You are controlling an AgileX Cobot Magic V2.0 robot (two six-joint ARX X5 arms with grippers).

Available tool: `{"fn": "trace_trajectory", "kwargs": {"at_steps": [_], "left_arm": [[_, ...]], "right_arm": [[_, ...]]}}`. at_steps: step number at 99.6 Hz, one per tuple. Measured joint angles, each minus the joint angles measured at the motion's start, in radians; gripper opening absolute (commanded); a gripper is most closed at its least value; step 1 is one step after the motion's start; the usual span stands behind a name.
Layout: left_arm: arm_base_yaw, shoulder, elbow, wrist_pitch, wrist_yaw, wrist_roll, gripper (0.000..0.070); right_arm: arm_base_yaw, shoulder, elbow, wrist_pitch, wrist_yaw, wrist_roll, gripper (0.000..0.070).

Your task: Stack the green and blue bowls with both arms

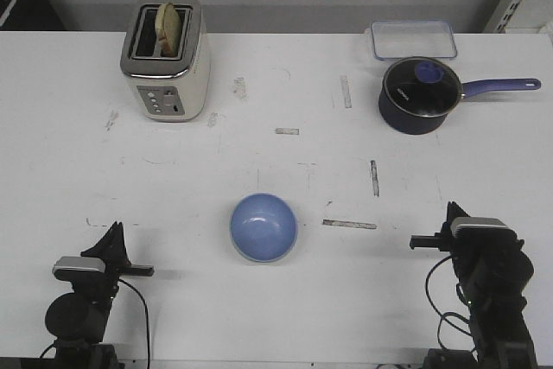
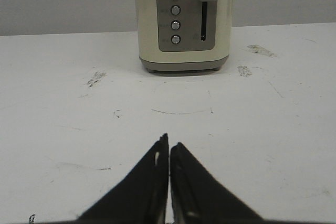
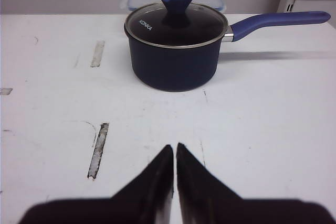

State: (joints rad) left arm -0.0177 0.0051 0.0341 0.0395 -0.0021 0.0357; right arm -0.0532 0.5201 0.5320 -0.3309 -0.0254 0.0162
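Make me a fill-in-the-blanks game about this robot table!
1. The blue bowl lies right side ____ on the table.
2. The toaster has ____ in its slot.
3. The saucepan wears a glass ____.
4. The left tool and right tool are both ____.

Missing words: up; bread; lid; shut

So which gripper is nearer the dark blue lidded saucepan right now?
Right. The right gripper sits almost straight in front of the dark blue lidded saucepan; the left gripper is far across the table, near the opposite front corner.
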Motion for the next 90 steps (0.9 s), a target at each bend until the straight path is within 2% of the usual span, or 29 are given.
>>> {"fn": "trace_trajectory", "kwargs": {"at_steps": [64,77,90], "left_arm": [[0.0,0.0,0.0,0.001,0.0,0.0,0.0001],[0.0,0.0,0.0,0.001,0.0,0.0,0.0001],[0.0,0.0,0.0,0.001,0.0,0.0,0.0001]], "right_arm": [[0.0,-0.008,0.0,0.006,0.0,-0.001,0.0003],[-0.001,-0.054,-0.048,0.107,0.0,-0.018,0.0003],[-0.01,-0.126,-0.174,0.236,0.0,-0.066,0.0003]]}}
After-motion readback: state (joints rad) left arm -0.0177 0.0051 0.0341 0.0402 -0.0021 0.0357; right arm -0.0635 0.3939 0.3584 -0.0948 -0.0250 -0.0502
